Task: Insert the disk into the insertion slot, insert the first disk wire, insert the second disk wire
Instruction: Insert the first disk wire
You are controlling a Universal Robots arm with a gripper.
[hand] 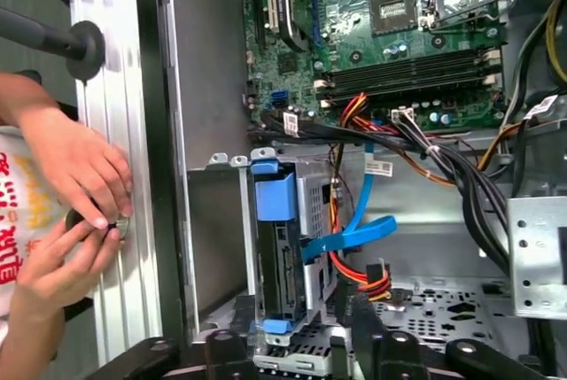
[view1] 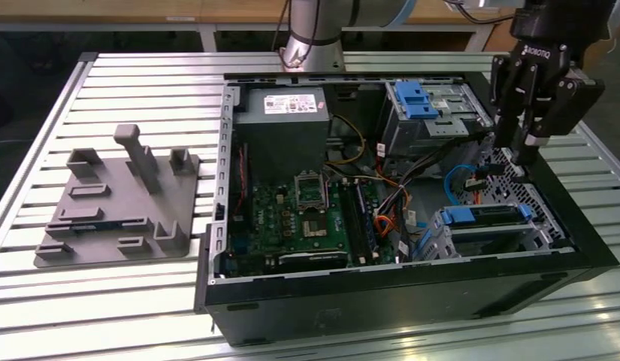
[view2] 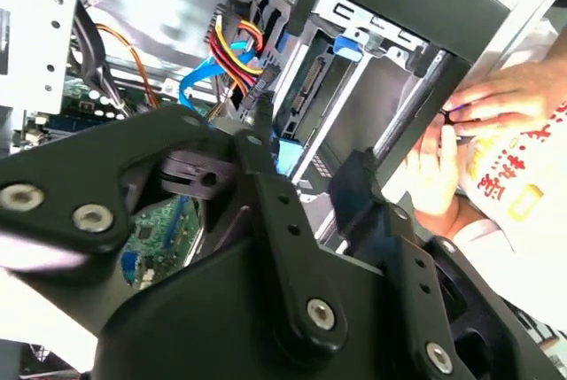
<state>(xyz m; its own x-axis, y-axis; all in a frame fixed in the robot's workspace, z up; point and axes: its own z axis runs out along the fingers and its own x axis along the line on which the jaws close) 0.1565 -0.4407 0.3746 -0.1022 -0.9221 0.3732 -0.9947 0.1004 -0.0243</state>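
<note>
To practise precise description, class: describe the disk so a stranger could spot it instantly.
Start at the open black computer case. In its near corner, on the exterior view's right, a low silver drive cage holds the disk. A bright blue carrier frames it, unlike the taller cage with its large blue latch.

Ribbed silver metal tabletop (view1: 129,83) under bright glare, a wooden surface (view1: 139,9) behind it.

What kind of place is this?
Probably a robot lab or workshop: an open black computer tower case lies on a ribbed silver metal table, with a grey robot arm mounted beside it.
</note>
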